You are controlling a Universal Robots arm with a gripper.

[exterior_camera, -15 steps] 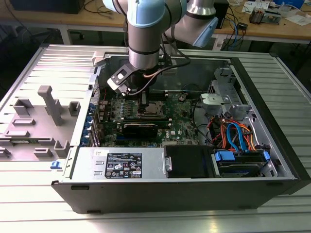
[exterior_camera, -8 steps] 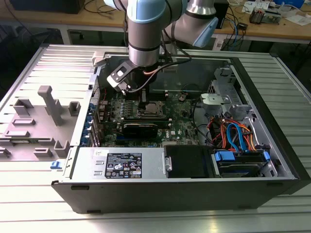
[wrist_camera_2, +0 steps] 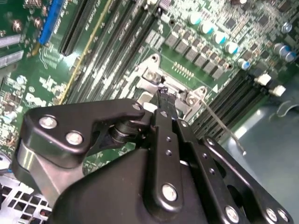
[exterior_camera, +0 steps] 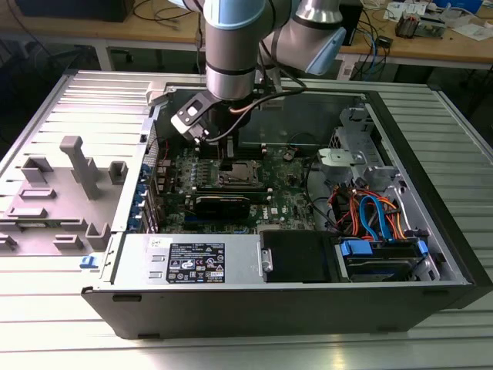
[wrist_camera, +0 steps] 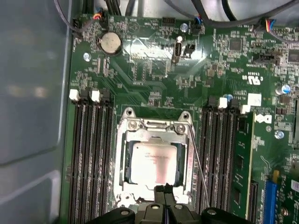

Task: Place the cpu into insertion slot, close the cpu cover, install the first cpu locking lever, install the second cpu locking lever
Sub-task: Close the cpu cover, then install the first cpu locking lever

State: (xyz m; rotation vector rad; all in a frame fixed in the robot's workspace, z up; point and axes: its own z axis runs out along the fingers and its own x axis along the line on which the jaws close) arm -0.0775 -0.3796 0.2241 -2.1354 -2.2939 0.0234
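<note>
The cpu (wrist_camera: 153, 163), a silver-grey square, lies flat in the insertion slot (wrist_camera: 154, 120) on the green motherboard. The cpu cover (wrist_camera: 122, 158), a silver frame, lies down around it, and the chip shows through its window. One thin locking lever (wrist_camera: 198, 163) runs along the socket's side; the same lever (wrist_camera_2: 224, 128) sticks out past the socket's corner in the second wrist view. My gripper (wrist_camera: 164, 188) is shut, its black fingertips (wrist_camera_2: 162, 97) together at the socket's edge. In the exterior view the gripper (exterior_camera: 226, 156) hangs just over the socket (exterior_camera: 237, 176) inside the open computer case.
Long black memory slots (wrist_camera: 91, 158) flank the socket, with a green memory stick (wrist_camera: 240, 163) beside them. A coin battery (wrist_camera: 111, 43) and the grey case wall (wrist_camera: 32, 93) are close by. A black expansion card (exterior_camera: 222, 204), power supply (exterior_camera: 192, 262) and cables (exterior_camera: 370, 216) share the case.
</note>
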